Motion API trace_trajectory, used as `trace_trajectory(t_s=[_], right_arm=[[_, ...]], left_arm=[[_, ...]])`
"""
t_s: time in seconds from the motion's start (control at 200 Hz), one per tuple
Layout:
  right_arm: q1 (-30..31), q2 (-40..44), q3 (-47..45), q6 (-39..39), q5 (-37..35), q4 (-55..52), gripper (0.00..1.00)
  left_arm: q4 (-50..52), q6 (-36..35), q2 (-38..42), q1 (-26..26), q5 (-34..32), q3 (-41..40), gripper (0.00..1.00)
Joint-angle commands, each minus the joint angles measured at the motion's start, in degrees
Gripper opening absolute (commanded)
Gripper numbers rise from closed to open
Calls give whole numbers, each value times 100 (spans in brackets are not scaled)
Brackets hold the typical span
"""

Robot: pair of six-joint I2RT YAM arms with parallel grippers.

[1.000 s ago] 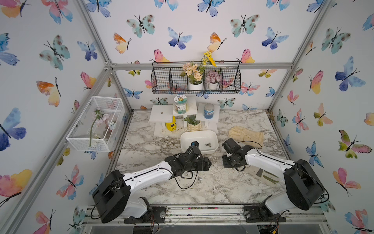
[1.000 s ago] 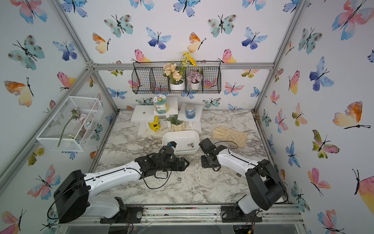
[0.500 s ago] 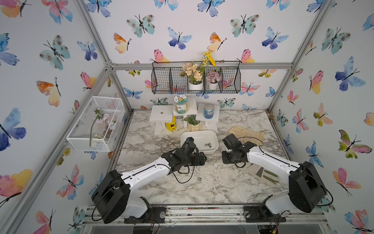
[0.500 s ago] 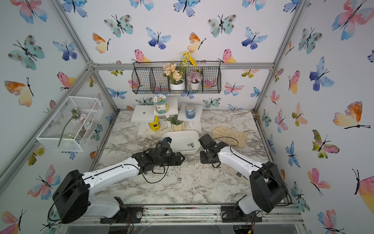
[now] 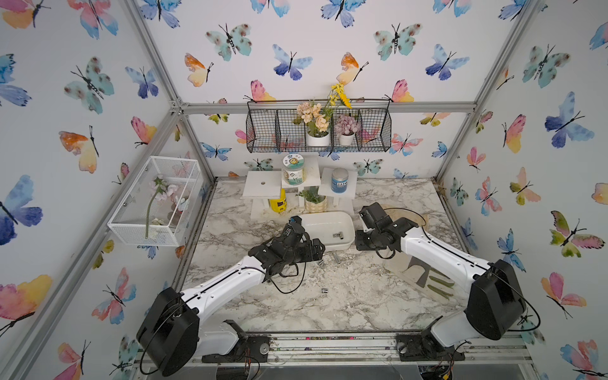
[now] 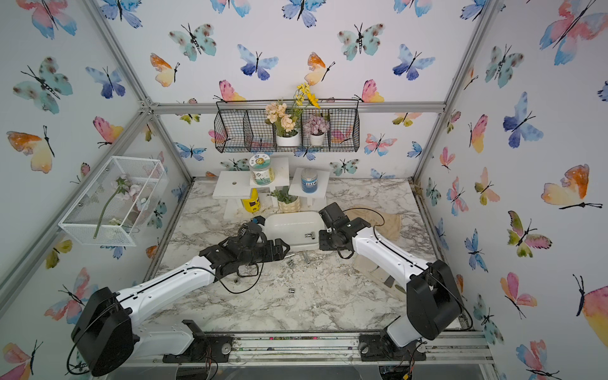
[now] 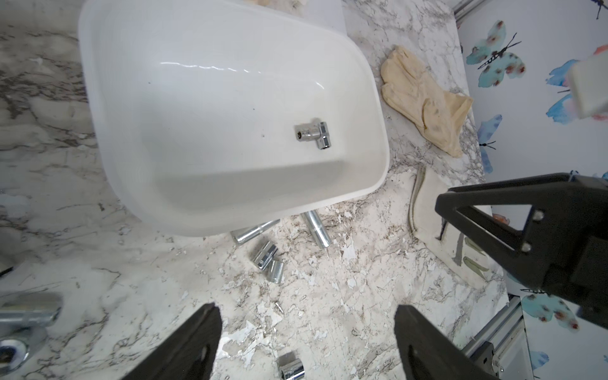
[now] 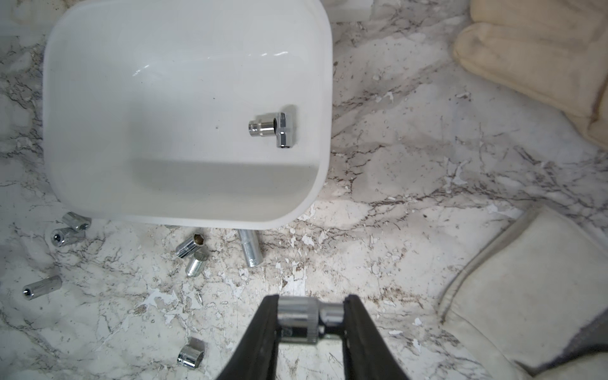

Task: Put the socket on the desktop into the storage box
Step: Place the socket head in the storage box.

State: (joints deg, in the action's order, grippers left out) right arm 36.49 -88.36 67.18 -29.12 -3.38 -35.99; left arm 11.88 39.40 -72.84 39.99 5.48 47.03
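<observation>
my left arm (image 5: 227,286) reaches forward low, elbow bent, and my left gripper (image 7: 306,309) faces down with jaws spread wide. my right arm (image 5: 437,256) stretches in opposite it, right gripper (image 8: 311,316) pinched tight on a socket (image 8: 296,320), wrist tipped downward.

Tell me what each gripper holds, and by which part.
The right gripper clamps a chrome socket by its two ends; the left gripper is open and empty.
</observation>
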Motion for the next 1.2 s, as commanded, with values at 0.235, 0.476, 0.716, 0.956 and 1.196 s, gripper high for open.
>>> trace_trajectory(t_s=[0.235, 0.476, 0.716, 0.956, 1.196], right_arm=[[42, -991, 1083, 240, 383, -74, 30], [150, -1779, 1754, 183, 454, -105, 30], [286, -2324, 2190, 95, 487, -58, 30], [367, -2830, 2646, 109, 469, -176, 30], [411, -3226, 3024, 117, 496, -242, 30]], left_arm=[[155, -167, 533, -434, -15, -332, 87], [46, -212, 762, -850, 263, -609, 88], [149, -346, 790, -1056, 380, -618, 88], [96, -346, 868, -1199, 471, -715, 88], [99, -357, 876, -1226, 520, -745, 88]])
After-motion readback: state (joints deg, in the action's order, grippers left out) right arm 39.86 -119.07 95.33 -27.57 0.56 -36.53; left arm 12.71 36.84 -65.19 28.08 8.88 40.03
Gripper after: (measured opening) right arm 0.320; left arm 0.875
